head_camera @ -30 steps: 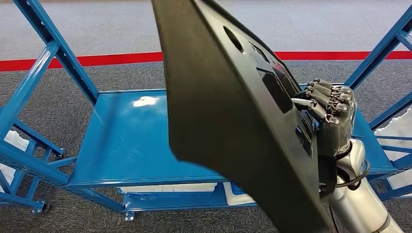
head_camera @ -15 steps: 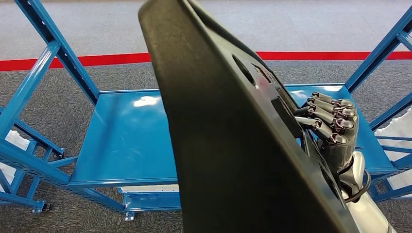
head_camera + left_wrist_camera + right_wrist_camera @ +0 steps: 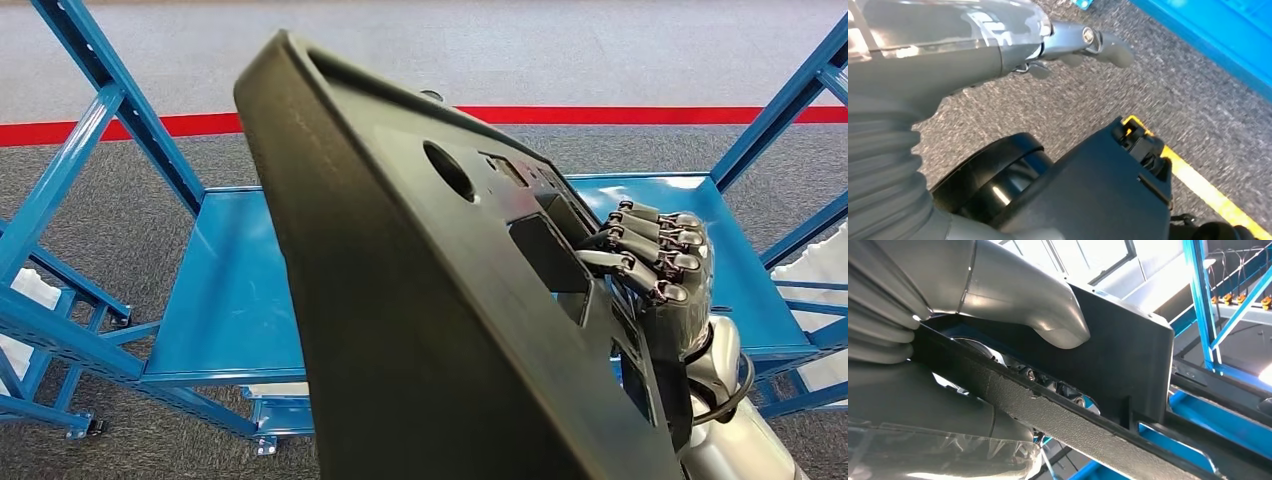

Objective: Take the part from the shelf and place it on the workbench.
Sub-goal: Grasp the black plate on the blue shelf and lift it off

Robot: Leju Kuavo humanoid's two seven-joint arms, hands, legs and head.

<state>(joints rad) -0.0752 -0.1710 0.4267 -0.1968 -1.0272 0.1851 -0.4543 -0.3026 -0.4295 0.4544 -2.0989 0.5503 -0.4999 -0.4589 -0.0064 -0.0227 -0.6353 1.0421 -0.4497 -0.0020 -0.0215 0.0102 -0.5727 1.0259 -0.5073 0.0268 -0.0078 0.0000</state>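
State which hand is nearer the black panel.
Right. The right hand grips the black panel, fingers wrapped over its edge; the left hand hangs over the carpet, holding nothing.

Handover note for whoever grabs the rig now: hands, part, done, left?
Right hand: grips the black panel part at its edge, fingers through a cutout; thumb on the other face in the right wrist view.
Left hand: holds nothing, hangs over grey carpet.
Part: in the air, tilted, above the blue shelf, not touching it.
Done: part is picked up.
Left: carry it to the workbench, place it there, release, withdraw the hand.
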